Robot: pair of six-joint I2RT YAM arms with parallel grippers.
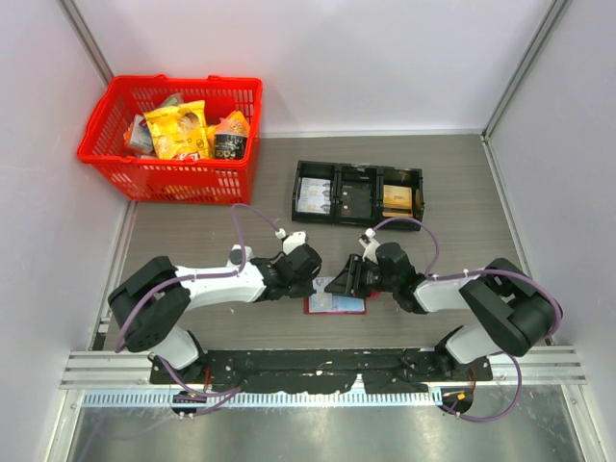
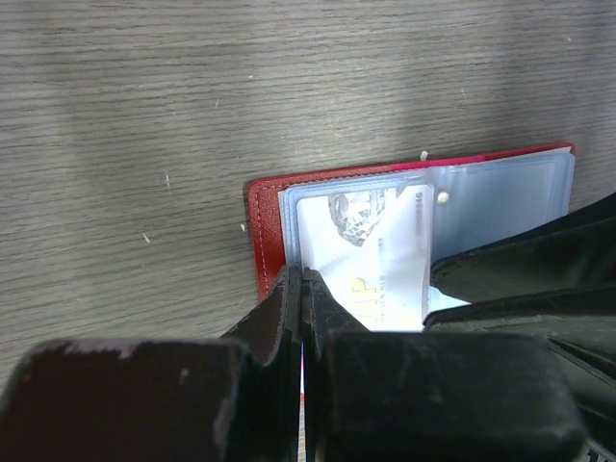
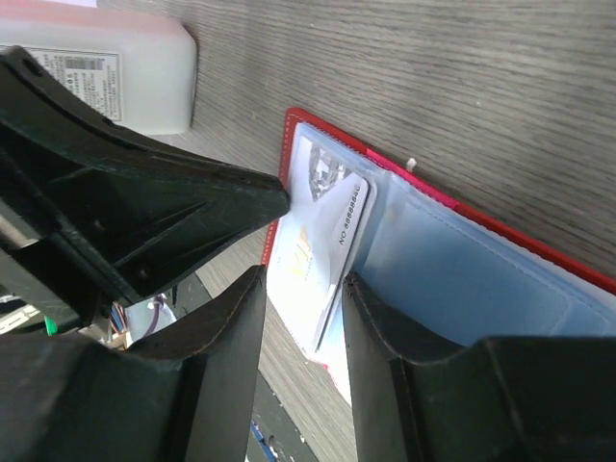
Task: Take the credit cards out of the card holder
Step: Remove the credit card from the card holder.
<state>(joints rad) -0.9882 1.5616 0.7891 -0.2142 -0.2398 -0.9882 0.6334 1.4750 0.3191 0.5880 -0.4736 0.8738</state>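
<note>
The left gripper has its black fingers pressed tightly together at about the middle of the left edge of the pale whitish credit card; whether a thin edge is caught between them cannot be told. The right gripper is spread, with the card's near end lying between its two fingers. The card sits on the left page of the small red book-fold card holder, which lies open and flat, its pale blue clear sleeves facing up, on the grey wood-grain table between the two arms. Farther back stand a black three-compartment tray and a red plastic basket of snack packets.
</note>
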